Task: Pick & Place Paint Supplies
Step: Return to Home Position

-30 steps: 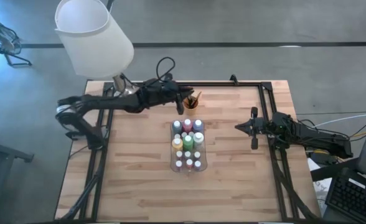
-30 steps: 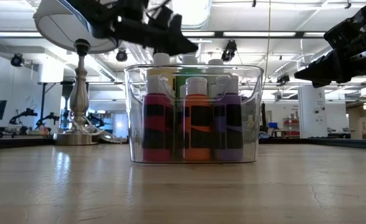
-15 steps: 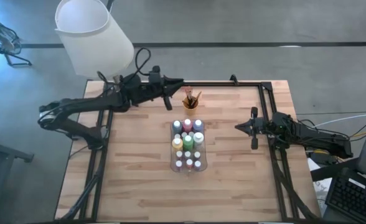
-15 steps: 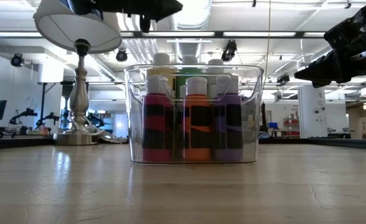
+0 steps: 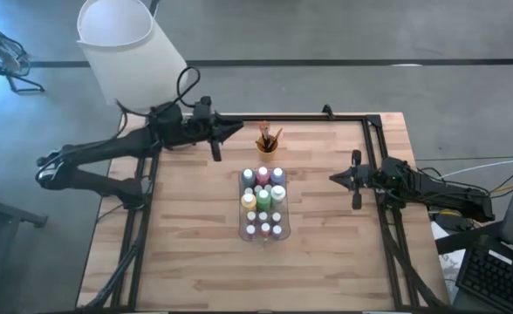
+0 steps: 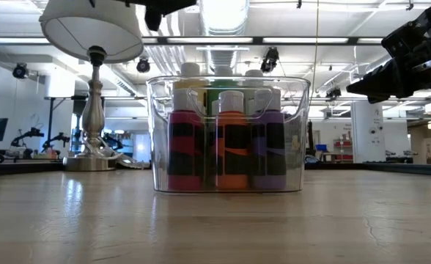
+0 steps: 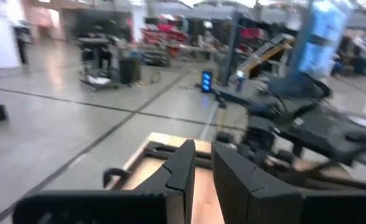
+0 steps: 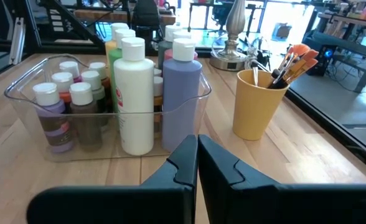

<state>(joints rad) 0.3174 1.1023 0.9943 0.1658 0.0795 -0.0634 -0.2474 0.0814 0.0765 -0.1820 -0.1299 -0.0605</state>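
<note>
Step in hand, by my reading: homing the arms, with the sorting done.

- Paint bottles (image 5: 263, 197) stand packed upright in the clear tray (image 5: 263, 240) at mid-table.
- Paintbrushes (image 8: 290, 60) stand bristles-up in the yellow cup (image 8: 254, 104), just beyond the tray and apart from it.
- No loose supplies show on the table (image 5: 178, 244).
- Left gripper (image 5: 235, 128) hangs over the far edge, near the cup but clear of it. Its wrist view shows the fingers parted by a narrow gap, nothing between them.
- Right gripper (image 5: 334, 178) waits at the right edge, facing the tray, fingers pressed together, empty.

Next move, likely: fold the left arm to rest. No grasp is needed. Mind the lamp (image 5: 130, 52), whose shade sits close beside that arm.
</note>
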